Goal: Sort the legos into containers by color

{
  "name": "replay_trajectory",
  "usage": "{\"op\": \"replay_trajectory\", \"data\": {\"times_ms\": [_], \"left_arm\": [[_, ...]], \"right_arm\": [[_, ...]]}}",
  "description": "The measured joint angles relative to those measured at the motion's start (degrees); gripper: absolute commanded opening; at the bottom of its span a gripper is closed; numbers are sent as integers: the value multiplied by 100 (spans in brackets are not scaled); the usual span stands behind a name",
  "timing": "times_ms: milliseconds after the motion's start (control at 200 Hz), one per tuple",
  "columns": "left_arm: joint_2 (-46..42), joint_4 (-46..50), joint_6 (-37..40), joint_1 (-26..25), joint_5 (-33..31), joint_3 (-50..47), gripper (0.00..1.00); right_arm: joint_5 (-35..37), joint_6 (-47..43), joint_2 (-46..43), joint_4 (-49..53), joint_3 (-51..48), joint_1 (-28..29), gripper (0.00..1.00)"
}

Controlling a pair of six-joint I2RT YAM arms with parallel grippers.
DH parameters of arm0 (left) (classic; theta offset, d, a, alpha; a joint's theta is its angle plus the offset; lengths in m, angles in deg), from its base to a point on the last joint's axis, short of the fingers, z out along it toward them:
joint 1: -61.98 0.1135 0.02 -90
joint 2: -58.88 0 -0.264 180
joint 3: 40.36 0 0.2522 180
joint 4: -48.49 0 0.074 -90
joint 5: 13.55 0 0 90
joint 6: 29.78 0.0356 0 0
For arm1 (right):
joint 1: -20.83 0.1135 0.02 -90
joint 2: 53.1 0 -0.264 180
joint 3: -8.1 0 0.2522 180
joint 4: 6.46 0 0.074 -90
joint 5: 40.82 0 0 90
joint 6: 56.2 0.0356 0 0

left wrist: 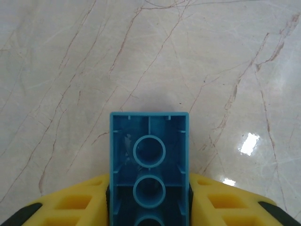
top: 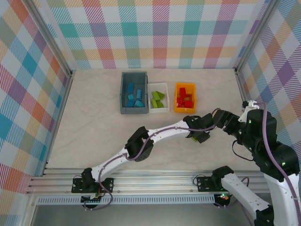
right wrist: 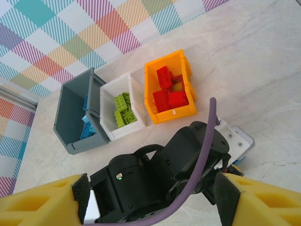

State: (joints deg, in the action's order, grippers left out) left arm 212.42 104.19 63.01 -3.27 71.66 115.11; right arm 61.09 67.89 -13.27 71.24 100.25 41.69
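Down at the near edge of the pale marble-look surface [top: 84,122], both arms reach in toward the right half. The left tool [left wrist: 149,183] is clamped on a small blue studded plastic brick [left wrist: 149,141], with its yellow fingers [left wrist: 75,202] squeezing the two long sides. Can't tell from these shots whether the brick is lifted or sitting on the surface. Either way it's apart from the bins, on the near side of the orange one and a bit to its right. The right tool [right wrist: 153,190] hangs over the left arm's wrist, fingers spread wide, nothing in it.

At the back, side by side, are three bins:
- a dark grey-blue plastic bin [top: 123,94] holding blue bricks [top: 133,96]
- a white bin [top: 158,84] with lime green bricks [top: 157,99]
- an orange-yellow bin [top: 185,111] with red bricks [top: 184,99]

Every colour looks sorted properly. The gripped blue one seems to be the last stray, so I'd call this nearly done. It just needs to go into the grey-blue bin at the left end of the row.

The brick's long axis runs straight out from the tool, free end pointing away from the wrist. Its hollow underside with the round tubes faces the wrist camera, so the studs face away.
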Motion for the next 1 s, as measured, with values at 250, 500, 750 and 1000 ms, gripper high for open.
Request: {"op": "replay_trajectory", "data": {"times_ms": [250, 500, 750, 1000], "left_arm": [[-1023, -181, -728, 90, -374, -1054, 37], [-4124, -573, -1744, 1272, -442, -3392, 40], [-5434, -509, -2317, 3189, -584, -4863, 41], [-4006, 28, -2269, 3908, -555, -3834, 40]], "right_arm": [[-525, -151, 153, -195, 48, 0, 69], [-1661, -507, 942, -780, 341, 162, 66], [-1517, -586, 1875, -1202, 173, 1725, 66], [-1631, -439, 2551, -1880, -509, 2048, 68]]}}
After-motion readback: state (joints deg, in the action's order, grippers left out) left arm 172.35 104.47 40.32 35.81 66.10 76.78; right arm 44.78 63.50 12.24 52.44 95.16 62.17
